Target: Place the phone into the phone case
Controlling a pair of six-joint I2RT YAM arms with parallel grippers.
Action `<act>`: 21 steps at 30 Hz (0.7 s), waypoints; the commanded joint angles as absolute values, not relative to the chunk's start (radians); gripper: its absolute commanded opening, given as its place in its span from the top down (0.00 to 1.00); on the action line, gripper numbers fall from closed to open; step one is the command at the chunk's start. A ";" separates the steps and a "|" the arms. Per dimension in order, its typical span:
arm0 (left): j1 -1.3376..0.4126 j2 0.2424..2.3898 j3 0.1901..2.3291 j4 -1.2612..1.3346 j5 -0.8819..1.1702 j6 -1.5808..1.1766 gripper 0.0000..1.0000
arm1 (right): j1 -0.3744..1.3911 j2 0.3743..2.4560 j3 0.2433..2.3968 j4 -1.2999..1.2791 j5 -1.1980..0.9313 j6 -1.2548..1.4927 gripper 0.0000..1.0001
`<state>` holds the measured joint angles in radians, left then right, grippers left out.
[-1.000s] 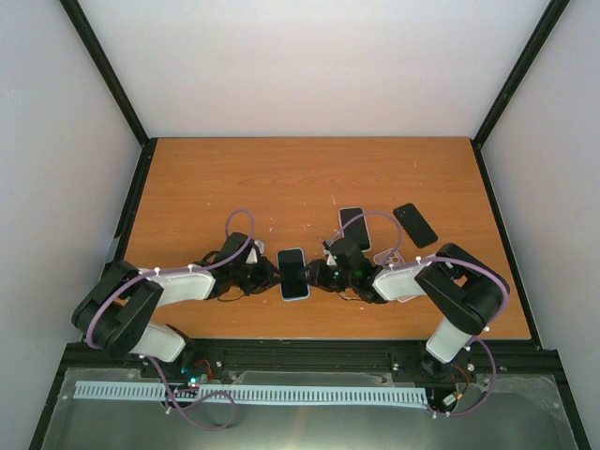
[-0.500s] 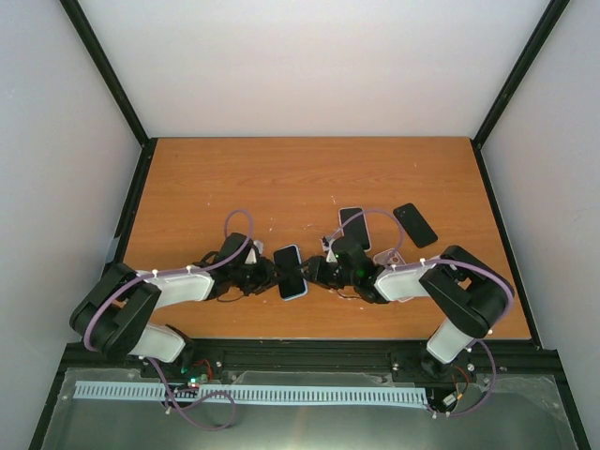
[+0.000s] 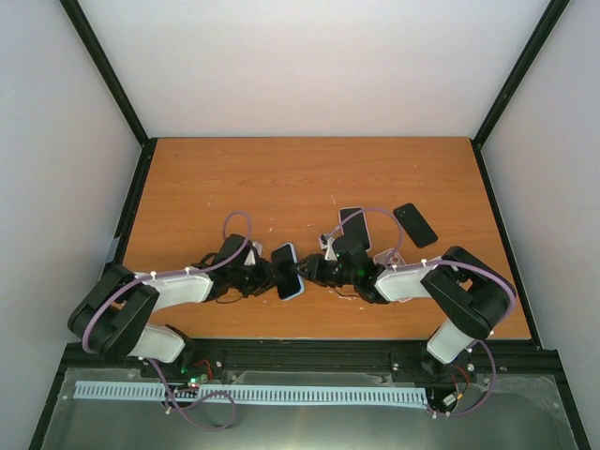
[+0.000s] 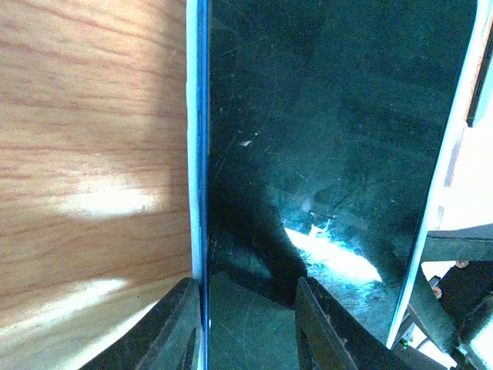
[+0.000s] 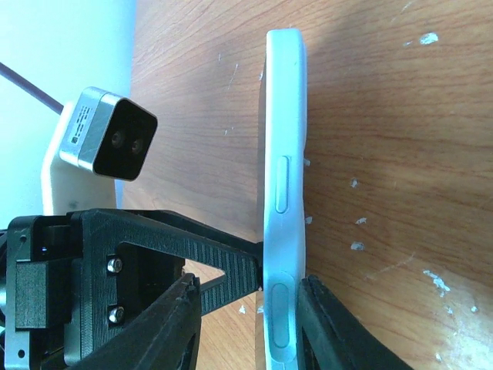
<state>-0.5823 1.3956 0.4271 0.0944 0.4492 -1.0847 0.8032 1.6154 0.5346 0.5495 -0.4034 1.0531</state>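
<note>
The phone (image 3: 287, 272), dark-screened and sitting inside a pale blue phone case, is tipped up on one long edge at the table's front centre between both arms. My left gripper (image 3: 266, 277) faces the screen (image 4: 323, 139). Its jaws (image 4: 250, 327) stand apart, one finger along the case's rim (image 4: 194, 154), the other in front of the glass. My right gripper (image 3: 309, 274) straddles the case's button side (image 5: 285, 154). One pad (image 5: 320, 324) touches the case's back, while the other finger stays clear. A ribbed left finger (image 5: 216, 262) presses the screen side.
Two more dark phones lie behind the right arm, one (image 3: 354, 225) close to it and one (image 3: 414, 225) further right. A pale object (image 3: 386, 256) shows beside the right arm. Bare wooden tabletop (image 3: 281, 178) stretches to the back wall.
The cased phone lay flat a second ago; it now stands tilted on its long edge and has shifted slightly left. The left jaws have widened. The right gripper crept closer to it.
</note>
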 commanded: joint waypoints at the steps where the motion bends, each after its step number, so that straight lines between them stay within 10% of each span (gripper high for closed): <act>1: -0.604 1.382 0.406 0.066 0.480 -1.100 0.67 | 0.838 1.635 0.555 0.610 -0.505 1.051 0.66; 16: -0.604 1.353 0.374 0.107 0.498 -1.140 0.67 | 0.838 1.678 0.561 0.572 -0.501 1.038 0.84; 21: -0.601 1.218 0.363 0.079 0.487 -1.128 0.44 | 0.830 1.648 0.513 0.680 -0.510 1.064 0.88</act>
